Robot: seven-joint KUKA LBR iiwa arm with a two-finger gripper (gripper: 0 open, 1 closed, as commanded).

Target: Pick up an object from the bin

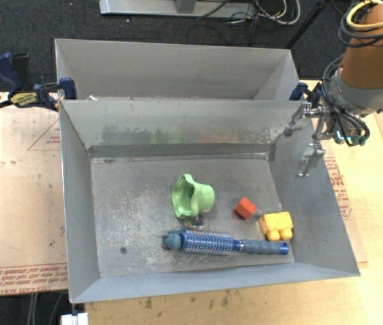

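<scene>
My gripper (300,147) hangs above the bin's right wall near the back corner, open, with nothing between its fingers. It is well above and to the right of the loose things. Nearest to it on the bin floor is a small orange-red block (245,208). Just right of and below that block sits a yellow toy brick (277,225). A light green cup (193,196) lies on its side near the middle of the floor. A blue hairbrush (225,244) lies lengthwise along the front of the floor, its handle pointing right.
The bin's sloping grey walls rise on every side of the floor. The left half of the floor holds bare metal. The arm's orange cover and cables sit outside the bin at the upper right.
</scene>
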